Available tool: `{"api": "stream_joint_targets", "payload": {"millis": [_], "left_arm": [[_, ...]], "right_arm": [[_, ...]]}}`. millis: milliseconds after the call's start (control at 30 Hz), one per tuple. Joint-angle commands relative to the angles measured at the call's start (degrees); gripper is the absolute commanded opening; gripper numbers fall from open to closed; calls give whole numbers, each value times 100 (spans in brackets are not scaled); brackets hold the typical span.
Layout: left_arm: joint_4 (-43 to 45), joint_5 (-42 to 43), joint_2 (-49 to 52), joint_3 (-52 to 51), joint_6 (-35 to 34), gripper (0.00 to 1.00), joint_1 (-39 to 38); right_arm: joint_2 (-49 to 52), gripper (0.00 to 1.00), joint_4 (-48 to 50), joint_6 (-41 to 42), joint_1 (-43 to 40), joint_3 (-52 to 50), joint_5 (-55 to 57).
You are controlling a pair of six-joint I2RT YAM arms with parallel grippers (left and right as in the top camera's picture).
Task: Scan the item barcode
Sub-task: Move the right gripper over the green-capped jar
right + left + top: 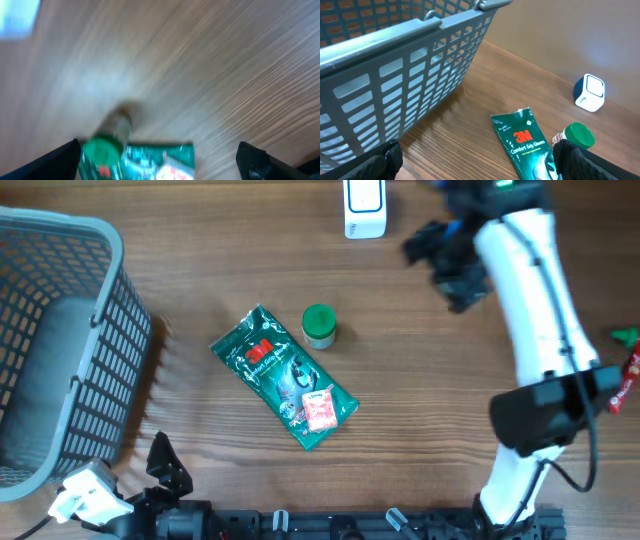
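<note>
Right claw point(438, 268) hangs spread wide and empty, near the scanner point(365, 208). Left claw point(476, 152) is spread too, raised beside the basket point(60, 350). The glove packet point(283, 377) lies flat mid-table, with the green-capped bottle point(319, 325) just beside it.

A wooden table point(420, 380) fills the whole overhead view, mid-brown, with a fine straight grain running from side to side. The light is soft and even, leaving only faint, blurred shadows on the wood. In the right wrist view the grain carries a pale, washed-out sheen. In the left wrist view a plain tan wall point(570, 30) rises behind the table's far edge, smooth, with a faint cool patch of light on it
</note>
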Motion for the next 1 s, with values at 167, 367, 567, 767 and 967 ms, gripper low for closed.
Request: {"api": "stream_joint_targets", "payload": {"millis": [167, 367, 567, 767, 967], "left_arm": [[20, -31, -20, 4, -28, 100, -31], [20, -31, -20, 4, -28, 100, -31], [20, -31, -20, 4, -28, 100, -31], [20, -33, -20, 4, -28, 100, -31], [20, -33, -20, 4, -28, 100, -31]], "right_arm": [[-7, 100, 3071, -662, 1764, -1738, -155], [560, 100, 3989, -1504, 2002, -2358, -144], [776, 79, 3880, -1578, 2052, -2365, -304], [774, 67, 2640, -2382, 1980, -2361, 177], [774, 83, 1235, -4138, 1587, -2361, 1886]]}}
